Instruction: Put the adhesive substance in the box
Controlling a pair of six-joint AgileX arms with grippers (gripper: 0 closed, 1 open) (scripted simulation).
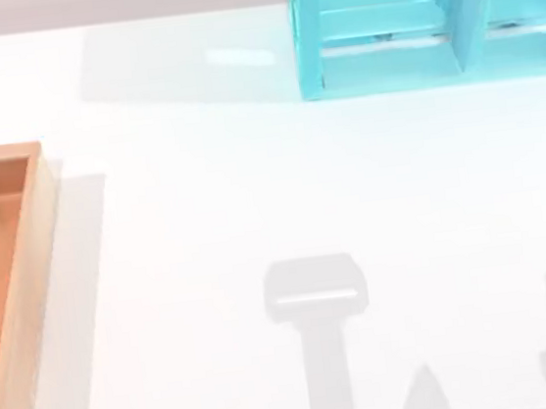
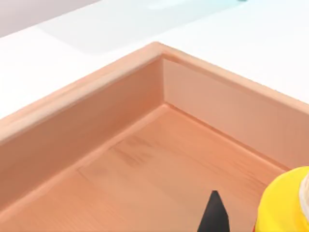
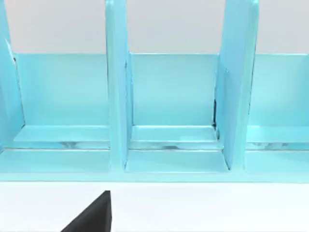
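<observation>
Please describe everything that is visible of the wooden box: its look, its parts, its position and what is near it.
The large shallow wooden box sits on the white table at the top view's left edge, partly cut off by the frame. It has light tan walls and a smooth orange-brown floor with faint grain. The left wrist view looks into one inner corner, where two walls meet squarely. There a small yellow glue bottle shows over the floor beside a dark fingertip; whether the bottle touches the floor cannot be told.
</observation>
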